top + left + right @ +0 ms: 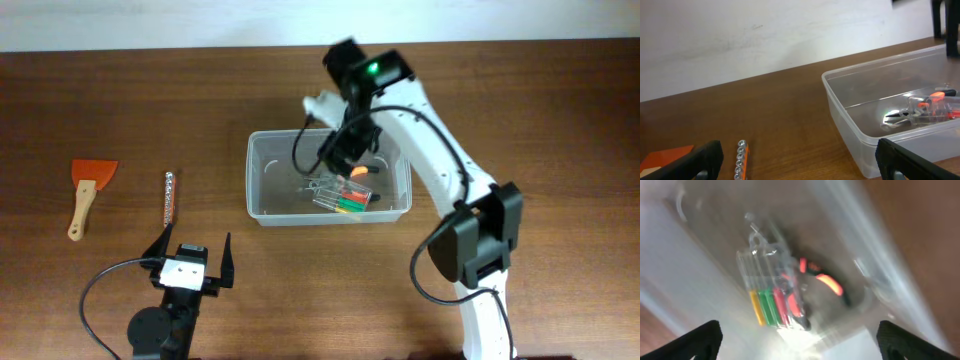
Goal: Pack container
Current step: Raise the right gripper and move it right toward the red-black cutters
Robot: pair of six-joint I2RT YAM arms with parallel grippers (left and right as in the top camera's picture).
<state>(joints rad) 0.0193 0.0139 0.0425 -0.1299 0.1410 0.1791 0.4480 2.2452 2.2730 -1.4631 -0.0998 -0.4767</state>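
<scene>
The clear container (262, 150) stands mid-table, and its near corner (840, 97) shows in the left wrist view. Inside lie a small clear case of coloured bits (350, 201) (935, 107) (767, 300) and orange-handled pliers (361, 172) (900, 115) (830, 284). My right gripper (343, 152) (800, 342) hangs open over the container's inside, fingers wide apart, nothing between them. My left gripper (197, 244) (800, 165) stands open at the near left, empty, between a socket rail (169, 198) (741, 160) and the container.
A scraper (88, 190) (665, 156) with an orange blade and a wooden handle lies at the far left. The right arm (470, 230) reaches in from the near right. A white wall runs behind the table's far edge.
</scene>
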